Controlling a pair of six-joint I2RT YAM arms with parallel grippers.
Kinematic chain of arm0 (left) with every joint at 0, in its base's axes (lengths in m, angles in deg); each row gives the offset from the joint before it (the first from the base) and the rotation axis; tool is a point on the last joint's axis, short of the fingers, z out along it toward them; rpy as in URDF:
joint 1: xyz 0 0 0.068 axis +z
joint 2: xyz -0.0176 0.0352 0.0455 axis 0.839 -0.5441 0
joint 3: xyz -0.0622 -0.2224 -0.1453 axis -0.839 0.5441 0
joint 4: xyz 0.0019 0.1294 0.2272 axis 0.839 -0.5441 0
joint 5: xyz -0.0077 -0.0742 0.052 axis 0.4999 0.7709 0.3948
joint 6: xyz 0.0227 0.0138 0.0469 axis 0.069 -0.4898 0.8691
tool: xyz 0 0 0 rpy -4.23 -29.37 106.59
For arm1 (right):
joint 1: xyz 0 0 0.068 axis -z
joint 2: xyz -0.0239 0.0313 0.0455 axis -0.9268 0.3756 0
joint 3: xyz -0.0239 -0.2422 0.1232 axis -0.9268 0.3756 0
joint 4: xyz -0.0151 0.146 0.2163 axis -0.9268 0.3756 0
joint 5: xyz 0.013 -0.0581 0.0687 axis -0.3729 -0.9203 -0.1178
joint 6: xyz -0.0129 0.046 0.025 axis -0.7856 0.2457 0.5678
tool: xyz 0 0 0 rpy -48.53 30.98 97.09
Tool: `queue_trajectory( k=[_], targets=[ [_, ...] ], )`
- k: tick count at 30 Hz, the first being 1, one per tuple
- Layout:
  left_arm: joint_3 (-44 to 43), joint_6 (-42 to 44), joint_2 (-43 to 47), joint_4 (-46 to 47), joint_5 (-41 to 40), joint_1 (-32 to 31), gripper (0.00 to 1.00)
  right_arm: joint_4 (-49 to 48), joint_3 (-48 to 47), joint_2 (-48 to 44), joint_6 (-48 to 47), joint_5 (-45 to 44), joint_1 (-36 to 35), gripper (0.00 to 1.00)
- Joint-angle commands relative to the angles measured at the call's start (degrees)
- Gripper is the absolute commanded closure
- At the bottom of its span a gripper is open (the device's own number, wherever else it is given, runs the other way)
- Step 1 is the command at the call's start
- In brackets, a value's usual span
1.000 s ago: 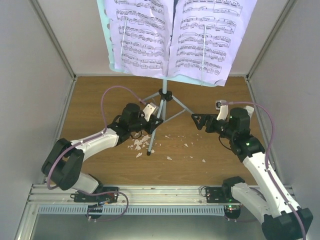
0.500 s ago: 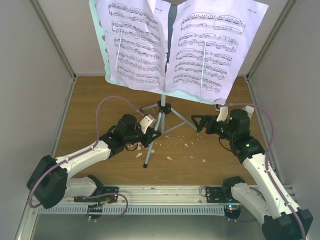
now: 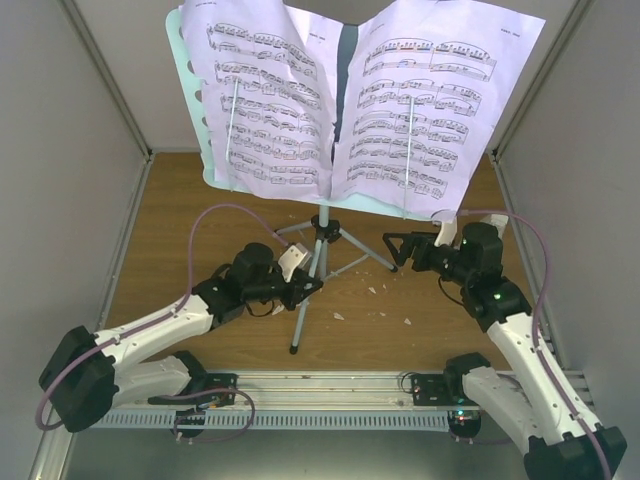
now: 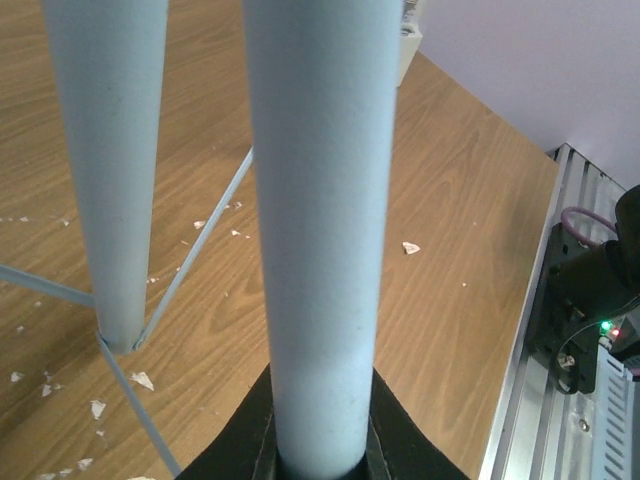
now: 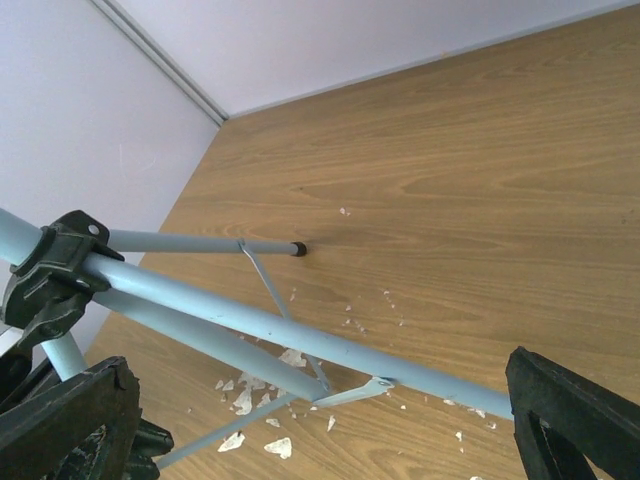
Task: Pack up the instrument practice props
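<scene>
Your L gripper [image 3: 304,287] is clamped on a tripod leg [image 4: 320,250] of the music stand [image 3: 322,232], which is mid-way across the table [image 3: 180,210] w/ the sheet-music pages [image 3: 270,100] on its desk. Your R gripper [image 3: 394,250] is spread wide, holding nothing, just beside the stand's legs.

The left tool [image 3: 305,285] clamps a leg of the music stand [image 3: 195,110], which carries sheet-music pages [image 3: 350,100].

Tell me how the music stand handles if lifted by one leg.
Likely top-heavy: the music stand carries its wide desk high above thin legs, so it may tip. The sheet-music pages, thin paper, could slide off. The smooth round leg may twist in the left gripper.
</scene>
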Motion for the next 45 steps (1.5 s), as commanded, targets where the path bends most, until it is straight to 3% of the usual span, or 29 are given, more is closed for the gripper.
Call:
queue_trajectory(
  k=[1, 14, 26, 31, 39, 45],
  targets=[
    [0.0, -7.8, 1.7, 3.4, -2.6, -3.2, 1.00, -1.5, 1.5, -0.7, 1.2, 0.9, -0.6, 0.00],
    [0.2, -12.4, -5.2, 15.0, -7.9, -6.1, 1.00, 0.0, 1.9, -1.8, 0.5, 0.2, -0.6, 0.00],
    [1.1, -11.8, -7.0, 15.6, -8.4, -6.1, 0.99, -0.6, 2.0, -0.9, 0.5, 0.2, -0.6, 0.01],
    [1.1, -11.7, -5.9, 14.9, -8.7, -6.1, 0.79, -0.3, 1.6, -1.2, 0.5, 0.0, -0.6, 0.00],
    [0.4, -10.9, -3.8, 12.3, -9.9, -6.1, 0.61, 0.6, 0.7, -1.5, 0.1, -0.1, -0.5, 0.00],
    [-0.3, -9.7, 0.2, 7.9, -10.9, -6.0, 0.37, 2.8, -1.7, -2.0, -1.0, -1.3, -0.5, 0.00]
  ],
)
